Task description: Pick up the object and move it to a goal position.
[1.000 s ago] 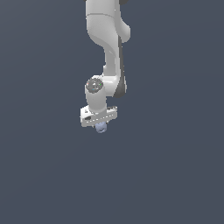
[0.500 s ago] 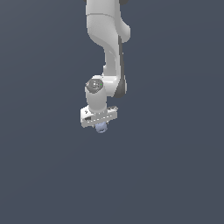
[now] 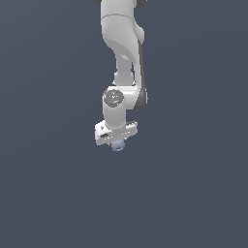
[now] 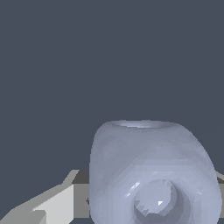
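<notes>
The object, a small pale periwinkle-blue lumpy ball (image 3: 117,145), sits right under the white hand in the exterior view. My gripper (image 3: 117,143) points down and is shut on it. The fingers are mostly hidden behind the hand's body. In the wrist view the ball (image 4: 153,170) fills the near field, rounded with a dimple on its face, and a pale grey finger (image 4: 52,205) shows beside it. The white arm (image 3: 121,43) comes down from the top of the exterior view.
A plain dark blue-grey background (image 3: 48,193) surrounds the arm on all sides. No other objects, containers or edges show.
The hand with the ball has shifted slightly towards the exterior view's right. The grip looks the same.
</notes>
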{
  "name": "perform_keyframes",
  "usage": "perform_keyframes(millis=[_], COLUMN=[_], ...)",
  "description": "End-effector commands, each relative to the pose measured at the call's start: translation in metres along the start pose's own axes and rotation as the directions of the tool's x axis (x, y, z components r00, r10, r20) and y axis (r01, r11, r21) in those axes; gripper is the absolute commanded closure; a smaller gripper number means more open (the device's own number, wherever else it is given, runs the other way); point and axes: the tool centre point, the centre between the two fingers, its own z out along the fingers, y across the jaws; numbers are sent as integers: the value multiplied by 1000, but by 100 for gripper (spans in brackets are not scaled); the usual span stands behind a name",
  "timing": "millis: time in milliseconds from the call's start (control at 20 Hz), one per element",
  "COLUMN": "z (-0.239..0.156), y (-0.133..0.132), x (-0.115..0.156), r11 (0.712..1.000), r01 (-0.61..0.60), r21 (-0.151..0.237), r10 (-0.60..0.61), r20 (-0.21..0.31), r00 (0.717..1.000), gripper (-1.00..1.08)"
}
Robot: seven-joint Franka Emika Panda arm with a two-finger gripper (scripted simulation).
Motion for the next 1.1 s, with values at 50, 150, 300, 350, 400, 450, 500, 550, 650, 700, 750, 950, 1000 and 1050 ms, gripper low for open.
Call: perform_keyframes(millis=[50,150,300,350,400,450,500,550,650,700,750,950,1000,1050], z=[-5,-8,-12,-13,-14,-15,-16,-16,-18,-18,-19,-19,-20,-20], y=[-14,-23,-34,-38,-40,-43,-45,-47,-51,-52,-53,-55,-55,-55], x=[23,37,58,64,69,74,78,82,88,91,93,98,98,99], r11=[1000,1000,1000,1000,1000,1000,1000,1000,1000,1000,1000,1000,1000,1000], r01=[1,0,0,0,0,0,0,0,0,0,0,0,0,0], r21=[0,0,0,0,0,0,0,0,0,0,0,0,0,0], r10=[-1,0,0,0,0,0,0,0,0,0,0,0,0,0], r20=[0,0,0,0,1,1,1,1,1,1,1,1,1,1], r00=[1000,1000,1000,1000,1000,1000,1000,1000,1000,1000,1000,1000,1000,1000], gripper=[108,108,108,108,108,108,108,108,108,108,108,108,108,108])
